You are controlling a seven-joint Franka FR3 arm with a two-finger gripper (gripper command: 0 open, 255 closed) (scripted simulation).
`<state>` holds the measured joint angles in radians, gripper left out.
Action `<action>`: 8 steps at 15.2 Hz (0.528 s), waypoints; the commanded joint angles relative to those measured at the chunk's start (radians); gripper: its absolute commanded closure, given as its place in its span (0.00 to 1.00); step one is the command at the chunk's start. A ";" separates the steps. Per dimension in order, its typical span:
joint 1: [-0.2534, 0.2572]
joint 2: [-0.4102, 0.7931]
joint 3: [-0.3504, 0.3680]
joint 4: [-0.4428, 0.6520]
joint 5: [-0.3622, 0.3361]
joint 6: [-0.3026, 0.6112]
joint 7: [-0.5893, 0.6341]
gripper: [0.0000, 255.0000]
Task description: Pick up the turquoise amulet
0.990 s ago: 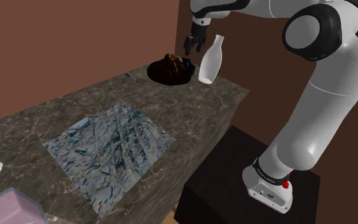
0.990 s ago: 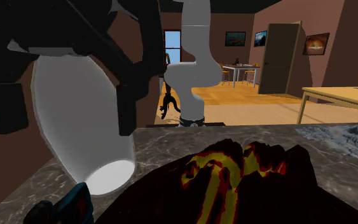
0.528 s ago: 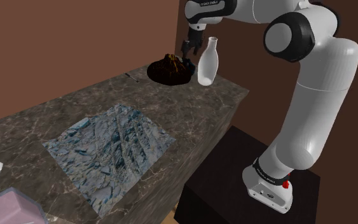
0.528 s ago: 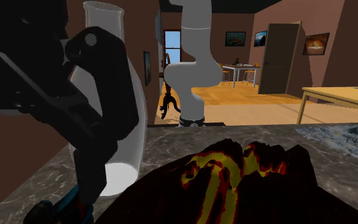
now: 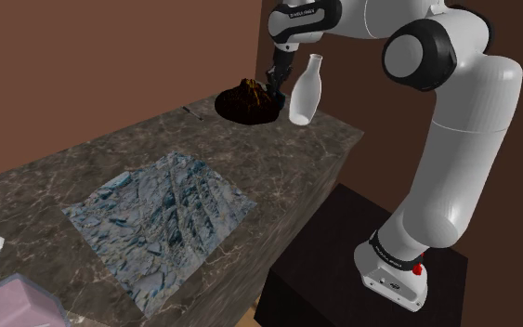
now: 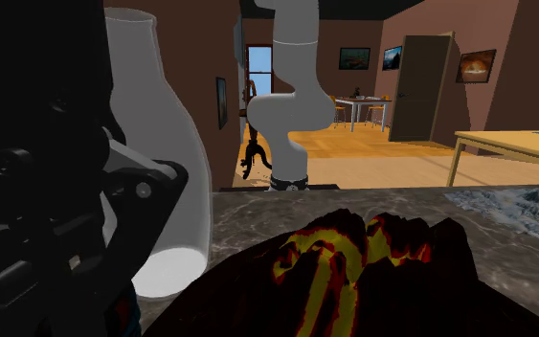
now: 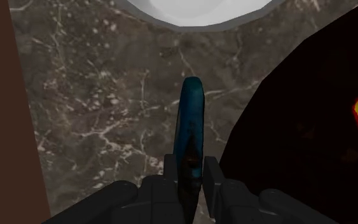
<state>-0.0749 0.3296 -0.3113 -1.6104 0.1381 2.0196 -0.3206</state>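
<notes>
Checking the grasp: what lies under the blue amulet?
Dark marbled counter shows beneath the amulet. Its near end is hidden in the gripper, which clasps it; whether it touches the counter cannot be told.

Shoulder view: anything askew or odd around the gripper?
Yes: the white bottle-shaped vase leans instead of standing flat. Its neck tips toward the shoulder view's right, and its underside shows in the second exterior view. It is close beside the black gripper, which is shut on the slim turquoise amulet. Nothing looks spilled or broken.

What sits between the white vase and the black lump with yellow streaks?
The turquoise amulet, clasped in the fingers, with marbled countertop around it; the wrist view shows this.
</notes>
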 commanded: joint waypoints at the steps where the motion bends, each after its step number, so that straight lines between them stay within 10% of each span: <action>1: 0.000 0.000 0.000 0.000 0.000 0.000 0.000 1.00; 8: 0.000 -0.004 -0.001 0.008 -0.002 -0.011 0.001 1.00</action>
<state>-0.0752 0.3283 -0.3118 -1.6064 0.1374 2.0144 -0.3203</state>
